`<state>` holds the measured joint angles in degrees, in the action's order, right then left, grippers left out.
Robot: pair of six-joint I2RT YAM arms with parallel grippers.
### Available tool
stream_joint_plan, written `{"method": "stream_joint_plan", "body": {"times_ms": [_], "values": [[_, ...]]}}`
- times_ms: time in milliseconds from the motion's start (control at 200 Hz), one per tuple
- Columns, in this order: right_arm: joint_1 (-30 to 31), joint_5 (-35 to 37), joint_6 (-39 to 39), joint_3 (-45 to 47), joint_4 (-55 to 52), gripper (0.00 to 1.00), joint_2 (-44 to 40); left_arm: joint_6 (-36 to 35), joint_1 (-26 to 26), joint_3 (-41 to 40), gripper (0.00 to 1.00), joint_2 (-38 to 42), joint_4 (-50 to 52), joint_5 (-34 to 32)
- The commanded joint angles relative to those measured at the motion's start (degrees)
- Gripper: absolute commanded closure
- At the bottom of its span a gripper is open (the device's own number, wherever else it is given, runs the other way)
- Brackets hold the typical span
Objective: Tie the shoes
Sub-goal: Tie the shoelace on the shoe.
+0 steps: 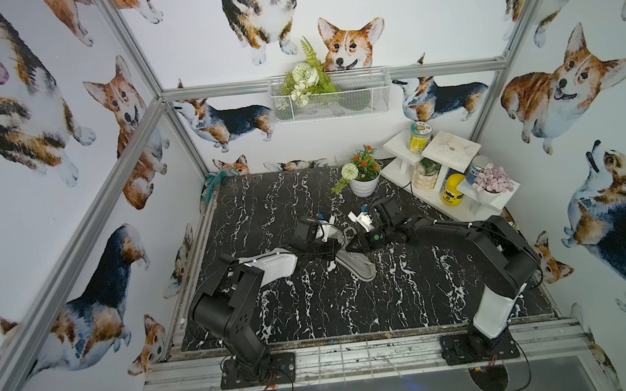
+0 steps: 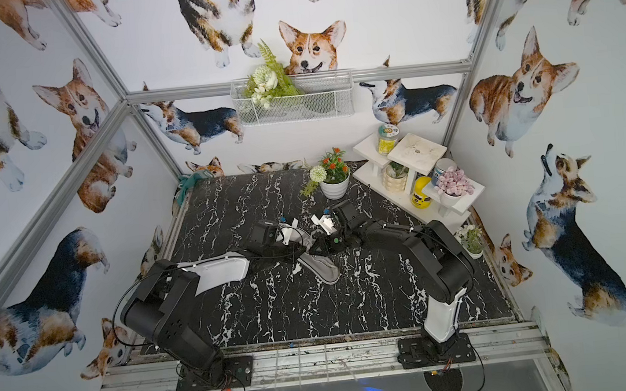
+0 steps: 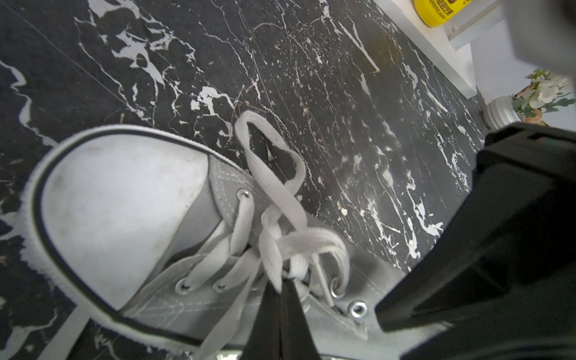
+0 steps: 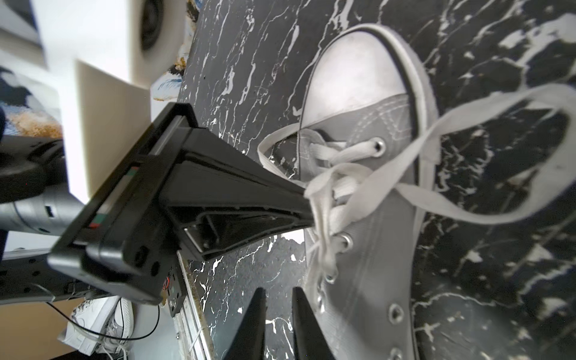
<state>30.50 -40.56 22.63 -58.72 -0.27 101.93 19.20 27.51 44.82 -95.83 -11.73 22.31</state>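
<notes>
well, the grey shoe [image 1: 358, 267] lies near the middle of the black marble table [image 1: 312, 303], upright on its sole, and in both top views mainly its heel end shows, pointing toward the side where the arm bases are mounted. the rest of it is hidden under the two arms, which meet over it. the white toe cap [image 3: 118, 202] is scuffed and shows clearly in the left wrist view.

the left gripper [image 3: 283, 296] is closed, its two black fingertips pressed together on the white laces [image 3: 311, 239] where they cross above the upper eyelets. from that pinch one small loop runs out onto the table just beside the shoe, and in the right wrist view a much larger loop [image 4: 498, 215] spreads off the opposite side of the shoe. lower down, the laces run criss-cross through the metal eyelets toward the toe cap.

the right gripper [image 4: 278, 311] sits low beside the shoe near the rear eyelets, its fingers parted by a narrow gap with nothing between them. one finger lies right against the edge of the grey canvas; whether it touches i cannot tell.

at the far side of the table a white potted plant [image 1: 364, 184] stands beside a white shelf [image 1: 451, 149] in the corner, with a yellow jar [image 1: 452, 191] on its lower level, all well apart from the shoe.
</notes>
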Motion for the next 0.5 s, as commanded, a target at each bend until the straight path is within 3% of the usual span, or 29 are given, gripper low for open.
{"method": "stream_joint_plan", "body": {"times_ms": [0, 495], "values": [[0.3, -1.0, 2.1, -0.9, 2.9, 0.8, 1.0, -0.1, -0.1, -0.3, 1.0, 0.3, -1.0, 0.3], [0.1, 5.3, 1.9, -6.0, -1.7, 0.79, 5.0, -0.1, -0.1, -0.1, 1.0, 0.4, -0.8, 0.3]]}}
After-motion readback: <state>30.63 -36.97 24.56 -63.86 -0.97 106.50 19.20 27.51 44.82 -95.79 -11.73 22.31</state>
